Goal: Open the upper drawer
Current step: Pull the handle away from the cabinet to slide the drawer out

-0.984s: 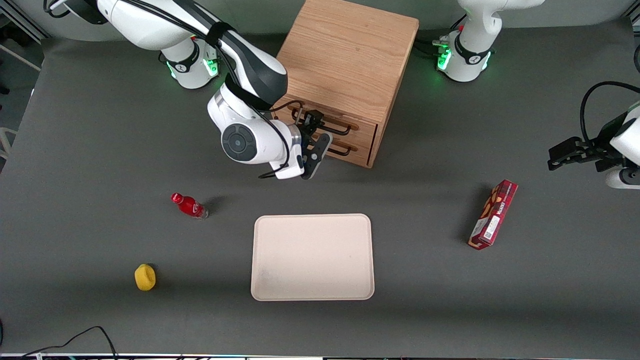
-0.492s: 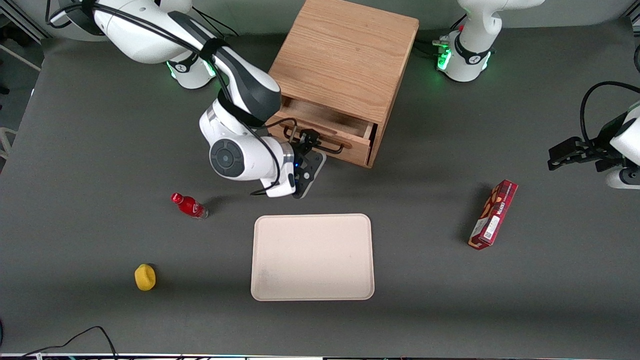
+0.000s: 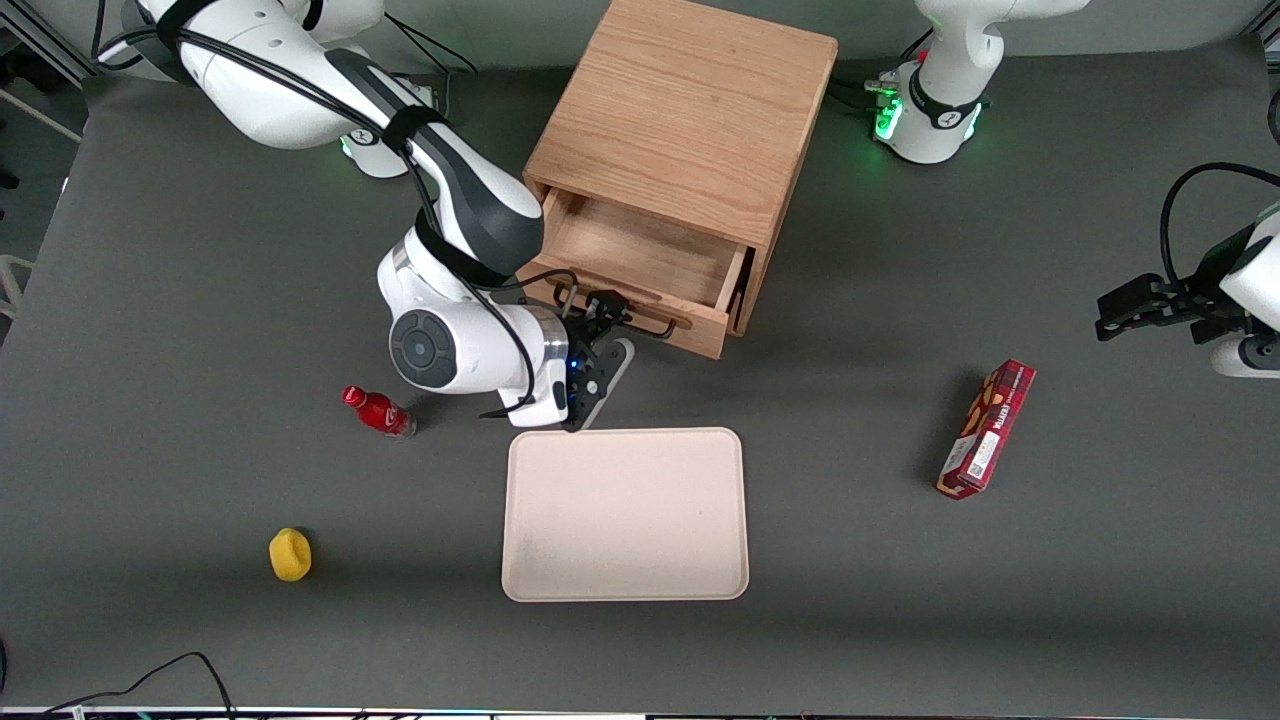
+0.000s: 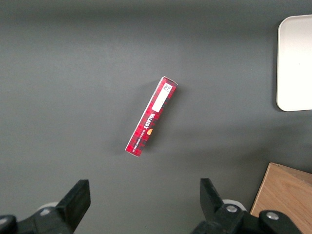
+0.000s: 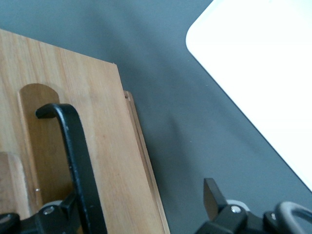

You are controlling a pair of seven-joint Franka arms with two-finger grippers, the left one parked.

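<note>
The oak cabinet [image 3: 690, 110] stands at the back of the table. Its upper drawer [image 3: 640, 252] is pulled well out, and its shallow wooden box shows empty. The thin black wire handle [image 3: 655, 326] sits on the light wood front [image 5: 105, 146]. My right gripper [image 3: 612, 330] is at the drawer front with its fingers spread wide. One finger [image 5: 53, 214] is tucked against the handle [image 5: 73, 161], and the other finger [image 5: 213, 192] hangs over the grey table. The gripper [image 5: 136, 202] is open. The lower drawer is hidden under the upper one.
A beige tray [image 3: 625, 515] lies just nearer the front camera than my gripper and also shows in the wrist view [image 5: 258, 73]. A red bottle [image 3: 378, 411] and a yellow object [image 3: 290, 554] lie toward the working arm's end. A red box [image 3: 986, 428] lies toward the parked arm's end.
The upper drawer went from shut to well pulled out. My gripper moved toward the front camera and the tray, drawing the handle with it.
</note>
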